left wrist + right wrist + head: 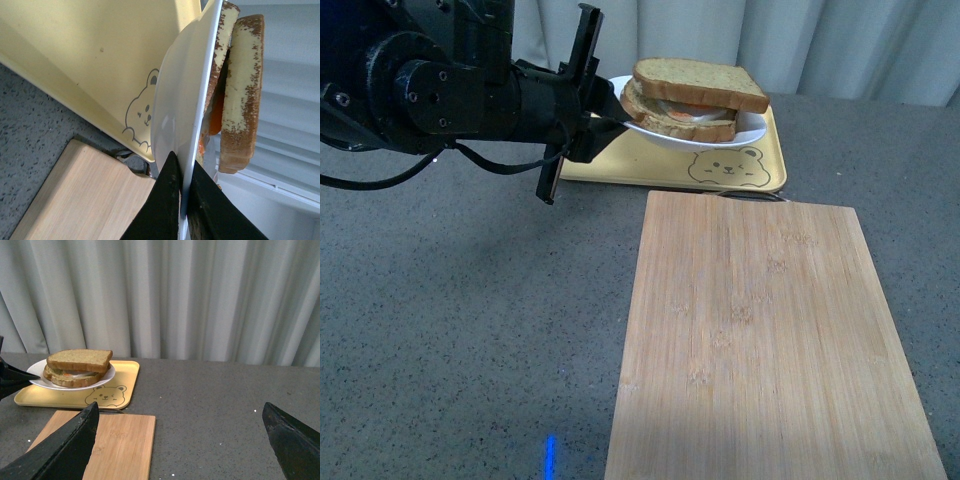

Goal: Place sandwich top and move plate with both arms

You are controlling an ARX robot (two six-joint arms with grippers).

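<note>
The sandwich top (700, 85), a square slice of speckled brown wholegrain bread, already caps the filling on the round white plate (756, 130) over the yellow bear-print tray (620, 165); the left gripper (183, 165) pinches the plate's rim between thin black fingers (167, 200); the right gripper (180, 407) gapes wide, empty and well apart, so the two-armed move looks only half begun.

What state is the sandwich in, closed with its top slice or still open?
Closed. The sandwich top lies over the filling on the plate, whose rim the left gripper pinches.
</note>
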